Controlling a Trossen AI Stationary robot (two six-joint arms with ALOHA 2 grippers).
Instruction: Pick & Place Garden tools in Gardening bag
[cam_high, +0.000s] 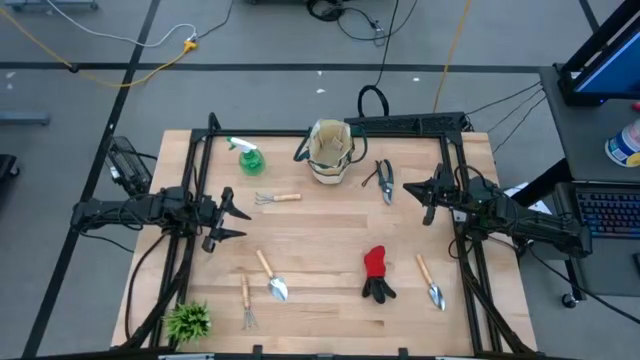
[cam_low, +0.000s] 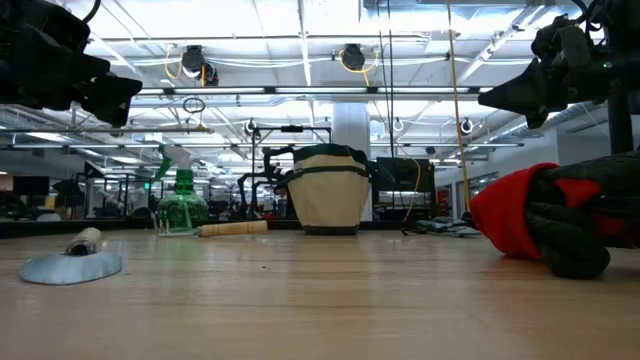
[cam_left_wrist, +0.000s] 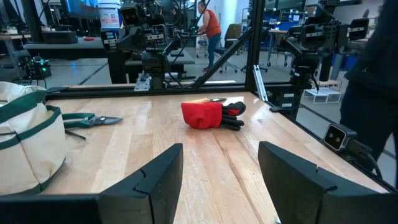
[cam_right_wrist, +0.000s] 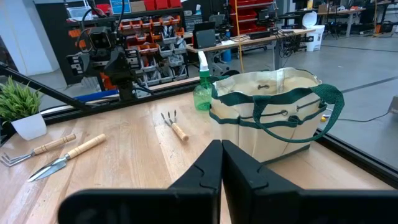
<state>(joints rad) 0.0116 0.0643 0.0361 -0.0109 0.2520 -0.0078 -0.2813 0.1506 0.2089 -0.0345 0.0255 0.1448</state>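
Beige gardening bag (cam_high: 330, 152) upright at the far middle of the counter (cam_high: 330, 255), dark green handles draped over its rim; mouth open, and nothing visible inside from the high or right wrist views. No tool in the bag.

Left end effector (cam_high: 232, 221) hovering above the counter's left side, fingers partly open and pointing toward the centre, holding nothing. Right end effector (cam_high: 412, 186) hovering above the right side near the pruning shears (cam_high: 384, 180), fingers pressed together with nothing between them, aimed toward the bag in the right wrist view.

Scattered on the pale wooden counter: green spray bottle (cam_high: 246, 156) with white trigger, left of the bag; a small wooden-handled rake (cam_high: 276, 198) lying between bottle and bag, nearer the front; shears just right of the bag. Toward the near edge: a second rake (cam_high: 246, 302) beside a trowel (cam_high: 271, 277), both left of centre; red-and-black glove (cam_high: 377, 273) right of centre; another trowel (cam_high: 430, 282) further right, apart from the glove. Small spiky green plant (cam_high: 188, 321) at the near left corner.

Dark metal frame around the counter. Grey floor with cables beyond; a desk with keyboard (cam_high: 607, 209) at the right. Workshop room behind, with shelving, red bins and bright ceiling lights; a person (cam_left_wrist: 211, 25) in an orange top far off in the left wrist view.
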